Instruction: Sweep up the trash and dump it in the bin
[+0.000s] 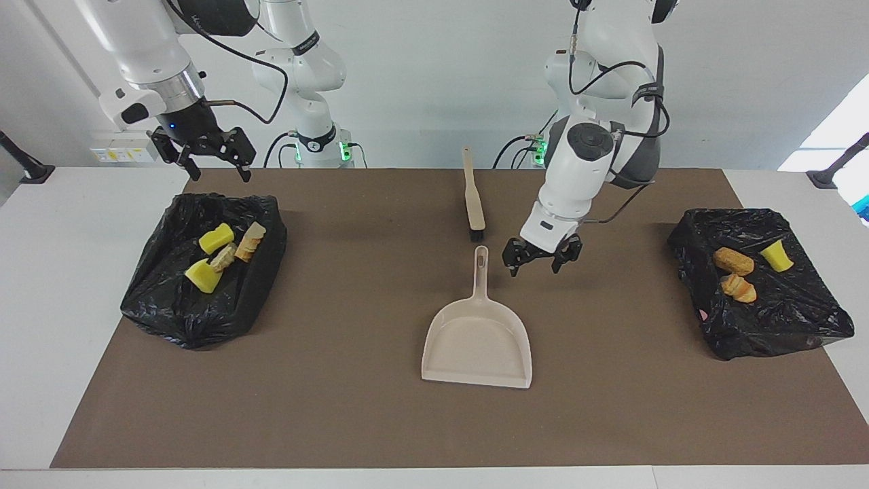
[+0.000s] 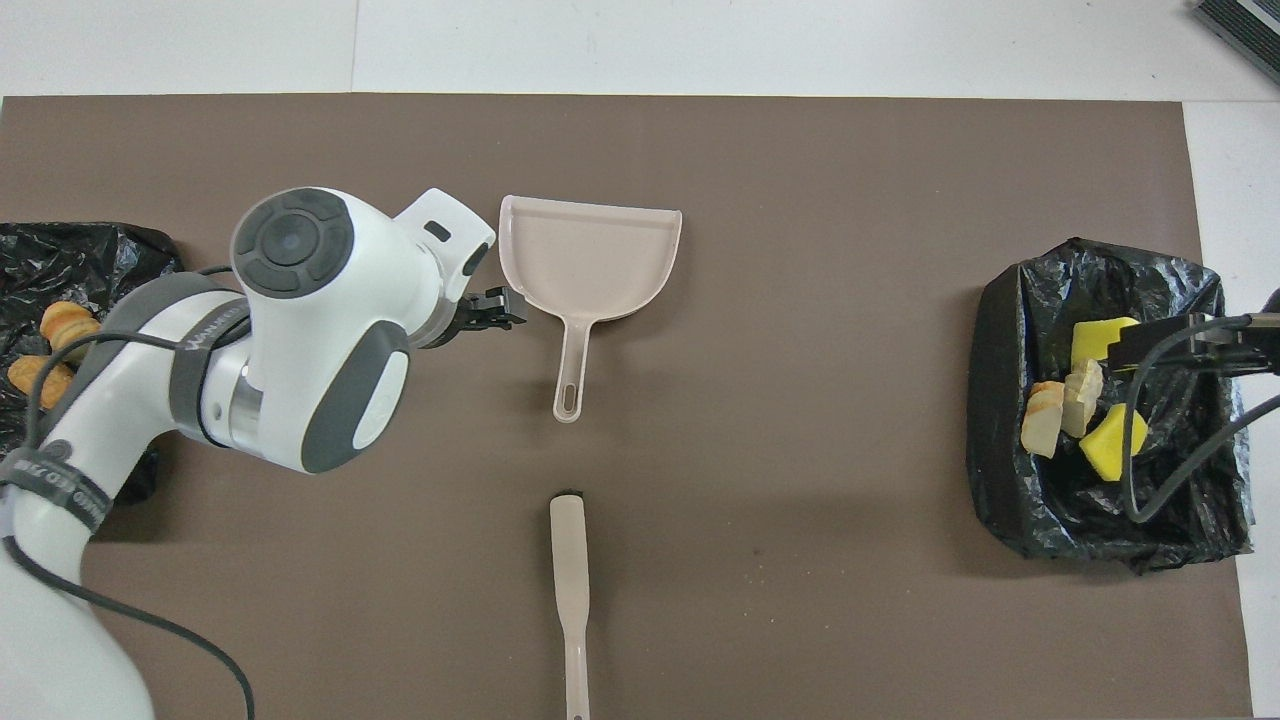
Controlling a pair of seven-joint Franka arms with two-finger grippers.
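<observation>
The dustpan (image 1: pixel 476 339) is lying empty mid-frame on the desk (image 1: pixel 353 407), and all the trash (image 1: pixel 220 255) is sitting in the two black bags, so the job looks about done. The left pincer (image 1: pixel 541 257) is hanging wide and empty, right of the pan's handle; next it only needs parking. The right pincer (image 1: pixel 216 161) is waiting, spread wide, upper left. The facing view is showing the brush (image 2: pixel 570 590) full length.
</observation>
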